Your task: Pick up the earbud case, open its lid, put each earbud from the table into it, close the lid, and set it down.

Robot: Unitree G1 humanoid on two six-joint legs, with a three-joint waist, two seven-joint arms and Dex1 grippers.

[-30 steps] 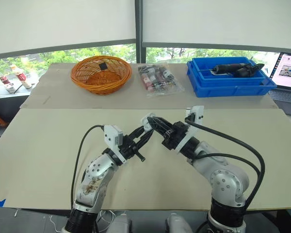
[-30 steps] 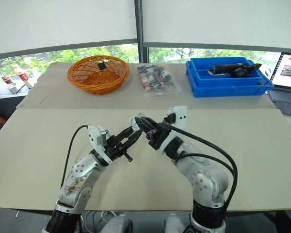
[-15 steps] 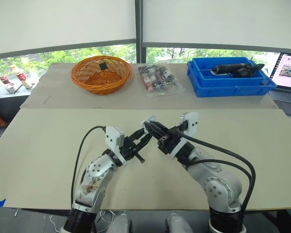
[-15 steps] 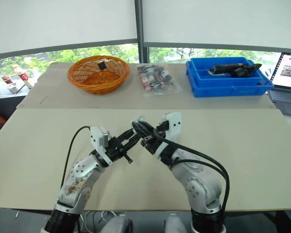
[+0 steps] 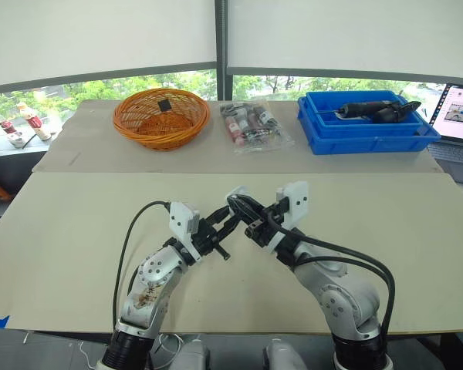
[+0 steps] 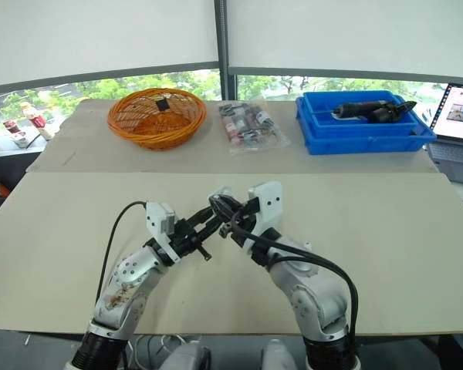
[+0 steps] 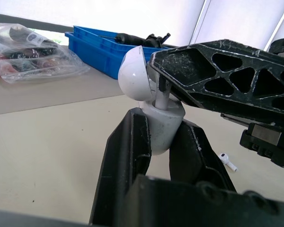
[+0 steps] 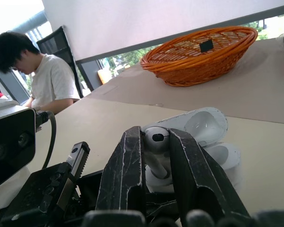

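Observation:
My left gripper [image 5: 221, 223] is shut on the white earbud case [image 7: 162, 126], held above the near middle of the table with its lid [image 7: 134, 73] hinged open. Just right of it, my right gripper [image 5: 244, 211] is shut on a white earbud [image 8: 156, 136]. The earbud's stem [image 7: 160, 98] points down into the case mouth, between the black fingers [image 8: 130, 166]. The open lid [image 8: 204, 124] stands just behind the earbud. A second earbud [image 7: 227, 162] lies loose on the table beneath the right arm.
At the back of the table stand an orange wicker basket [image 5: 160, 116], a clear bag of packets [image 5: 251, 126] and a blue bin [image 5: 364, 123] holding a dark tool. A laptop [image 5: 461, 116] sits far right. A person [image 8: 43, 81] sits beyond the table's left side.
My right wrist has turned a little and dipped slightly, keeping the earbud at the open case. The left gripper has stayed about where it was with the case.

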